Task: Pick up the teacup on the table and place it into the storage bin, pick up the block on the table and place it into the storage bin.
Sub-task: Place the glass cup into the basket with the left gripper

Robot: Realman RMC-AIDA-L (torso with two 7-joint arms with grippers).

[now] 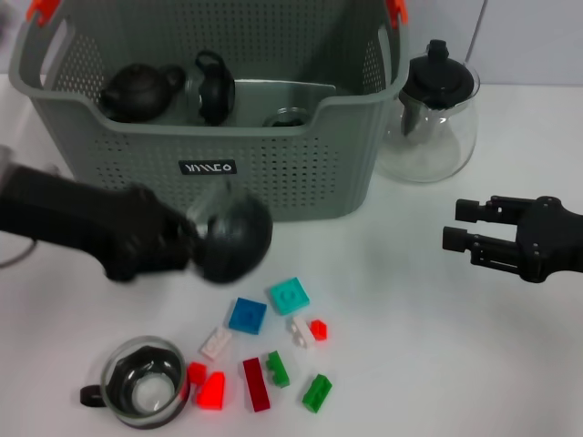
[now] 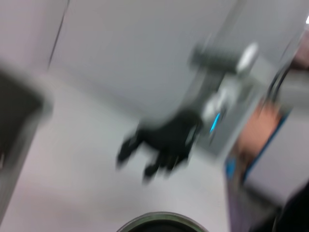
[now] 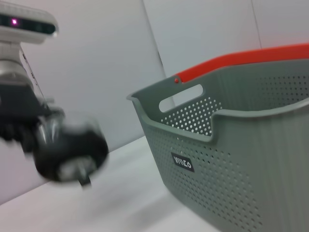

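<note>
so the left pincer (image 1: 202, 238) is up off the bench (image 1: 437, 364), right in front of the storage bin (image 1: 273, 173), clamped on a dark round teacup (image 1: 235, 238) that's hanging in the air just below the bin's black label (image 1: 207, 167). It's all smeared with motion blur, so I can't make out the finger positions, only that the cup is held at the end of the arm. The right wrist view shows the same thing from the side: the cup (image 3: 67, 152) held up beside the bin's (image 3: 241, 159) front wall, clear of the bench.

The right pincer (image 1: 458, 226) is hanging over the bench on the right side, near the clear glass teapot (image 1: 430, 114), fingers spread apart with nothing between them. The left wrist view also catches it (image 2: 137, 157) farther off, very blurry.

Inside the bin there's a dark teapot (image 1: 138, 91) and another black lidded pot (image 1: 212, 86). On the bench in front sits a scatter of small blocks: a blue block (image 1: 247, 315), a teal block (image 1: 289, 296), plus white, red and green ones nearby. A glass cup with a black handle (image 1: 143, 382) stands at the near left, just beside a red block (image 1: 211, 391)
</note>
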